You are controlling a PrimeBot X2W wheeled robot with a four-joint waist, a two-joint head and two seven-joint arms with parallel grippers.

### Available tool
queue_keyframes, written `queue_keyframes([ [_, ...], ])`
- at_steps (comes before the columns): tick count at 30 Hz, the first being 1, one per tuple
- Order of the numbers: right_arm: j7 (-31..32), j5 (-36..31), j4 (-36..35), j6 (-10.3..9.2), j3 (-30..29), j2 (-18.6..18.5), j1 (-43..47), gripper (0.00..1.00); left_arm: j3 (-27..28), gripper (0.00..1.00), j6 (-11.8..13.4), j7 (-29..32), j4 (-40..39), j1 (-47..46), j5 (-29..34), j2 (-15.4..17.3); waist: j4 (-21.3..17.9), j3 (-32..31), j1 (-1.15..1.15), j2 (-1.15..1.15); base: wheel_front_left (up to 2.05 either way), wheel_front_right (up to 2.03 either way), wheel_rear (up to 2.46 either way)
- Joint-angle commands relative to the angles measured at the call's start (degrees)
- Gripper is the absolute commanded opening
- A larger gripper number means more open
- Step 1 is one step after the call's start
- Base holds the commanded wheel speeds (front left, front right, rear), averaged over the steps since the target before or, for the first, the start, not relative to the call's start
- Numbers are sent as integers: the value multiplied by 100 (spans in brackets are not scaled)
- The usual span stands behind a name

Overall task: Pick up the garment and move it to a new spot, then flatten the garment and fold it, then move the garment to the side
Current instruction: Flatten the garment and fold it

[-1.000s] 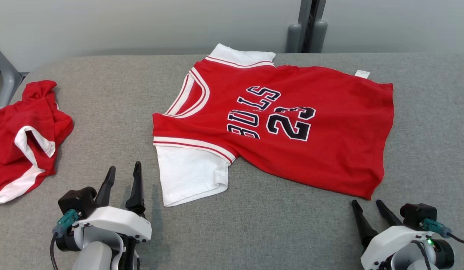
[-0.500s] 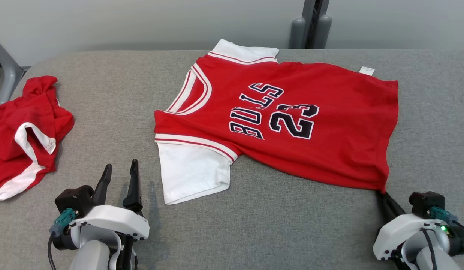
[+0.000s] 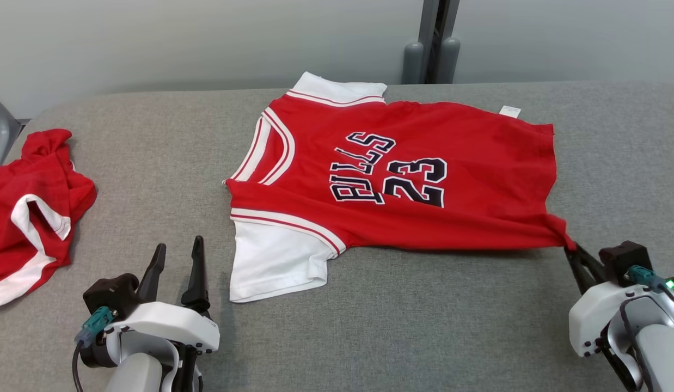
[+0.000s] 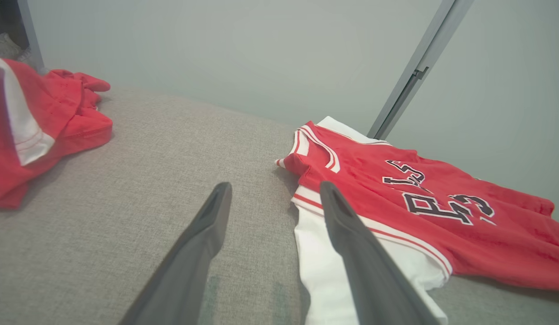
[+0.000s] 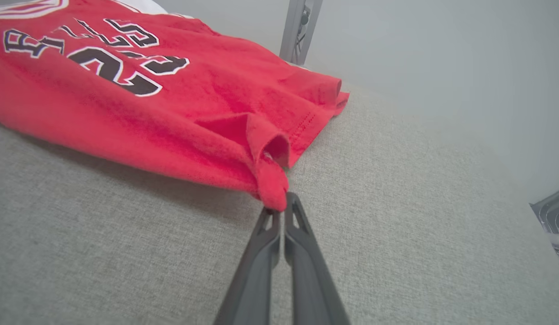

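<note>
The garment (image 3: 413, 179) is a red jersey with white sleeves and "BULLS 23" lettering, lying spread on the grey table (image 3: 369, 337), neck to the left. My right gripper (image 3: 570, 249) is shut on its near right hem corner, which is bunched and pulled taut toward it. In the right wrist view the garment (image 5: 126, 90) ends in a pinched red tip at the closed right gripper (image 5: 281, 205). My left gripper (image 3: 176, 253) stands open just left of the white sleeve (image 3: 277, 256), holding nothing. In the left wrist view the left gripper (image 4: 275, 189) spans bare table beside the garment (image 4: 419, 203).
A second red and white garment (image 3: 26, 201) lies crumpled at the table's left edge, also in the left wrist view as a red heap (image 4: 40, 122). A grey post (image 3: 432, 41) stands behind the table against the wall.
My right gripper closed on the jersey's near right hem corner and has lifted it and drawn it to the right and away from me, stretching the lower edge. The head camera shifted. The left gripper stayed open.
</note>
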Motion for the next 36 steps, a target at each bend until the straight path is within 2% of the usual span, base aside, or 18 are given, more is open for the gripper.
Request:
queue_keyframes([
  [1, 195, 172, -105, -4, 133, -112, 117, 0, -1, 100, 4, -19, 3, 44, -32, 18, -38, -36, 0, 0, 0, 0, 0],
  [5, 1222, 1151, -790, -4, 756, -559, 337, 0, -41, 100, 20, -20, 18, 86, -60, 14, -121, -83, 0, 0, 0, 0, 0],
  [10, 2334, 2239, -1917, -4, 1455, -1444, 679, 0, -145, 100, 52, -19, 14, 57, -177, 12, -184, -76, 0, 0, 0, 0, 0],
  [12, 2713, 2616, -2188, -4, 1479, -1701, 826, 0, -205, 100, 67, -19, 15, 23, -218, 13, -181, -73, 0, 0, 0, 0, 0],
  [15, 3029, 2886, -2335, -4, 1381, -1840, 963, 3, -255, 100, 86, -19, 21, -4, -250, 12, -168, -73, 0, 0, 0, 0, 0],
  [16, 3097, 2945, -2395, -4, 1311, -1877, 1004, 43, -284, 100, 99, -19, 21, -12, -267, 12, -157, -72, 0, 0, 0, 0, 0],
  [17, 3087, 2966, -2470, -4, 1236, -1878, 1026, 100, -312, 100, 107, -19, 17, -15, -284, 11, -144, -67, 0, 0, 0, 0, 0],
  [21, 2876, 2725, -2482, -4, 796, -1691, 1111, 100, -385, 100, 102, -19, 33, -12, -313, 10, -100, -48, 0, 0, 0, 0, 0],
  [28, 2419, 1659, -2250, -4, -42, -1252, 1007, 100, -381, 100, 98, -19, 94, -42, -243, 9, -81, -49, 0, 0, 0, 0, 0],
  [36, 1208, 956, -2319, -3, -787, -259, 993, 100, -494, 100, 60, -19, 145, -43, -232, 10, -105, -38, 0, 0, 0, 0, 0],
])
